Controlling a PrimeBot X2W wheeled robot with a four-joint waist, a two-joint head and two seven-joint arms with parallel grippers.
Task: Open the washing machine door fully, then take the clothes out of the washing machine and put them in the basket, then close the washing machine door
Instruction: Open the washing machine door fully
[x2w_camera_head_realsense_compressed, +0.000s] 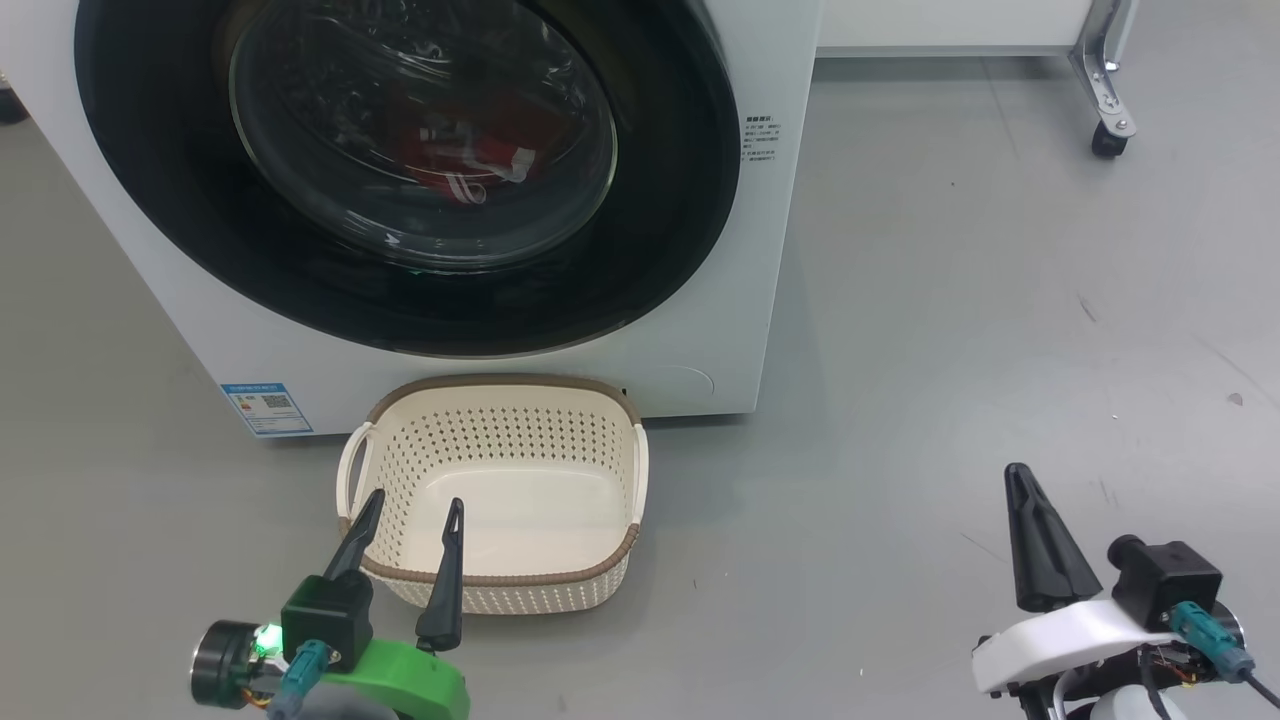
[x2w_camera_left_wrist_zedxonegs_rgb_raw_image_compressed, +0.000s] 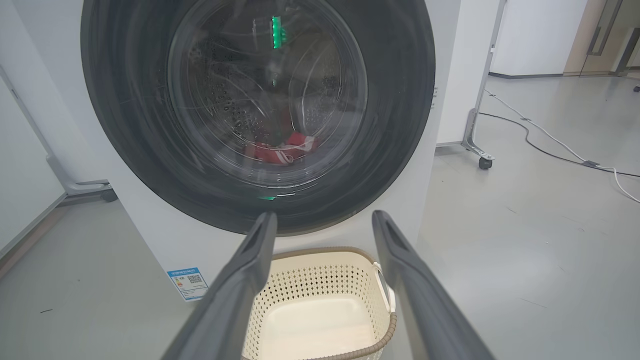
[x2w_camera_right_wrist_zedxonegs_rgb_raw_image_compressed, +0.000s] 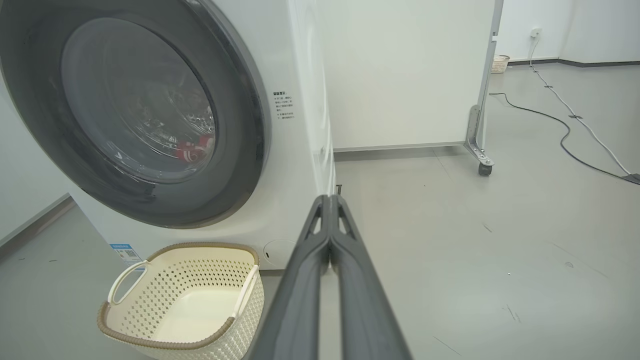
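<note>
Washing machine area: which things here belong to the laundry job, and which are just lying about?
Belong to the job: washing machine, washing machine door, clothes behind its glass, basket.

Just lying about: wheeled frame leg, floor cable, small far basket.

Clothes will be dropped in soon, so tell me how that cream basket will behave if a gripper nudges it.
The basket looks like thin perforated plastic and is empty, so probably light and apt to slide on the smooth grey floor. Its wide flat base suggests skidding rather than tipping.
</note>
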